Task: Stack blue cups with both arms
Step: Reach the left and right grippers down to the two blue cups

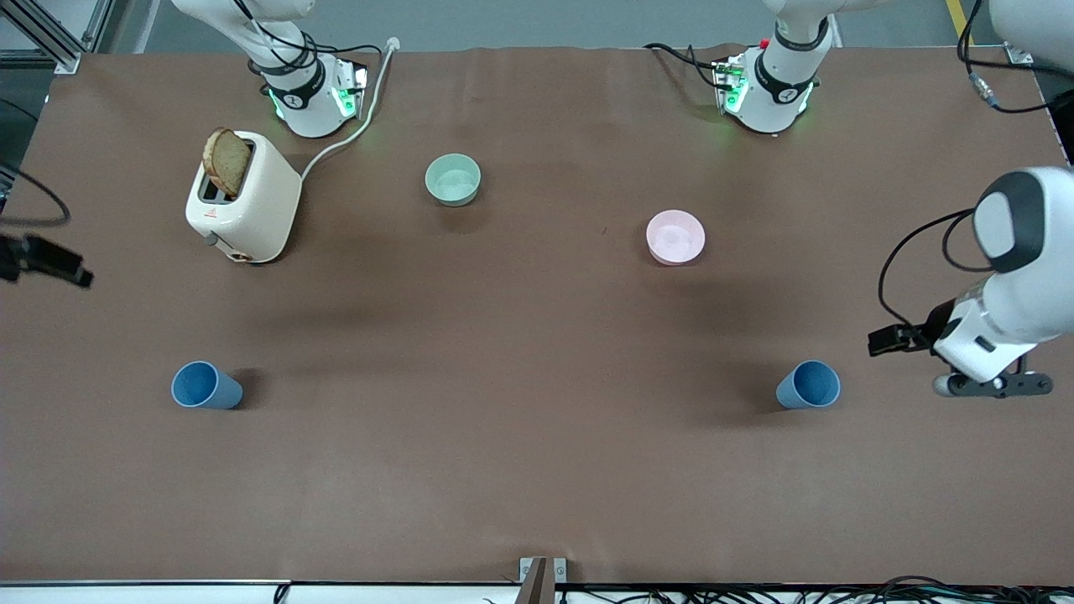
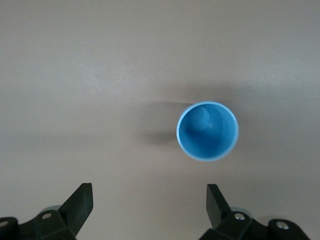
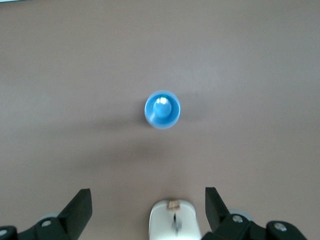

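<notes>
Two blue cups are set upright on the brown bench, well apart: one cup toward the right arm's end, the other cup toward the left arm's end, both in the half nearer the front camera. Wide bare bench is left between them and around each, and room is also left between each cup and the near edge. The left gripper is held in the air just beside its cup, near the bench's end, with the fingers spread open and nothing between them. The right gripper is seen in its wrist view high over the bench, fingers likewise spread and empty, with its cup and the toaster's top below. Farther from the camera are found a toaster with a slice of bread standing in its slot, a green bowl and a pink bowl; none lies between the cups.
</notes>
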Controlling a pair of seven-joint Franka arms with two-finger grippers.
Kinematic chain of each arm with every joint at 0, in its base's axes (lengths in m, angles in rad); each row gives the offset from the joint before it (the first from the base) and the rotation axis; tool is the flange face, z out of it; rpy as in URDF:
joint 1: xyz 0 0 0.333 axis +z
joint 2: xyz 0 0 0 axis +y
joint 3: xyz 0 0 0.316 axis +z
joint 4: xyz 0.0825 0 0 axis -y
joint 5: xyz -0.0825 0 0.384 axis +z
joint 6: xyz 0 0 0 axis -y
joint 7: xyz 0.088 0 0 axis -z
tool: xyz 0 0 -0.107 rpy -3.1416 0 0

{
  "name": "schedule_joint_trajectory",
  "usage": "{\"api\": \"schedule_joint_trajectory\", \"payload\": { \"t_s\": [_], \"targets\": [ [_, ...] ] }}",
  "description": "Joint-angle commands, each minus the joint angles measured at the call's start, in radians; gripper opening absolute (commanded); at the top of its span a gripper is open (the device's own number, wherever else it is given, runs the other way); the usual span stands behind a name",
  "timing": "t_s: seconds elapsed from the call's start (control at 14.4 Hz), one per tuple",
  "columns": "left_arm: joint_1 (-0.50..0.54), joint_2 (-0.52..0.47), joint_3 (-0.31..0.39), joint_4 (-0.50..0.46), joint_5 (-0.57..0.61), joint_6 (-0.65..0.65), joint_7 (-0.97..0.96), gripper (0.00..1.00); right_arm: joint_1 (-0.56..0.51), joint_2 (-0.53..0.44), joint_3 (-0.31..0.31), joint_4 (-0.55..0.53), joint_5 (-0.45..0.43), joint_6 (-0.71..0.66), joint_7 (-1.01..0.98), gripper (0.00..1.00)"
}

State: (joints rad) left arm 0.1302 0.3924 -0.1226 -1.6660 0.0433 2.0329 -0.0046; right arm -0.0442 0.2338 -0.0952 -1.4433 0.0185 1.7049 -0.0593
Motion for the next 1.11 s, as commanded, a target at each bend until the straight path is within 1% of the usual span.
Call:
{"api": "schedule_joint_trajectory", "payload": {
  "t_s": [0.0,0.21,0.42,0.56,0.63,0.77,0.83,0.9,1.04],
  "targets": [
    [-0.010,0.066,-0.006,-0.009,0.001,0.062,-0.040,0.99,-0.016,0.116,-0.027,-0.038,-0.011,0.169,-0.138,1.00],
    [-0.018,0.126,-0.009,-0.004,0.000,0.104,-0.049,0.80,-0.023,0.215,-0.040,-0.118,-0.003,0.344,-0.186,1.00],
    [-0.023,0.157,-0.012,0.000,0.000,0.128,-0.076,0.64,-0.026,0.283,-0.040,-0.184,-0.002,0.513,-0.188,1.00],
    [-0.026,0.174,-0.014,0.002,0.003,0.136,-0.092,0.52,-0.020,0.300,-0.037,-0.257,-0.002,0.619,-0.194,1.00],
    [-0.027,0.184,-0.014,0.003,0.001,0.141,-0.092,0.44,-0.014,0.303,-0.035,-0.284,0.000,0.659,-0.195,1.00],
    [-0.027,0.194,-0.014,0.006,0.001,0.150,-0.094,0.28,-0.016,0.337,-0.035,-0.290,0.000,0.693,-0.195,1.00],
    [-0.027,0.200,-0.014,0.008,0.001,0.150,-0.094,0.21,-0.014,0.348,-0.034,-0.290,0.003,0.702,-0.195,0.93],
    [-0.027,0.201,-0.015,0.008,0.000,0.150,-0.097,0.13,-0.016,0.352,-0.034,-0.290,0.003,0.706,-0.195,0.83],
    [-0.027,0.194,-0.025,0.006,-0.005,0.148,-0.101,0.01,-0.017,0.367,-0.034,-0.284,0.004,0.708,-0.195,0.54]
  ]
}}
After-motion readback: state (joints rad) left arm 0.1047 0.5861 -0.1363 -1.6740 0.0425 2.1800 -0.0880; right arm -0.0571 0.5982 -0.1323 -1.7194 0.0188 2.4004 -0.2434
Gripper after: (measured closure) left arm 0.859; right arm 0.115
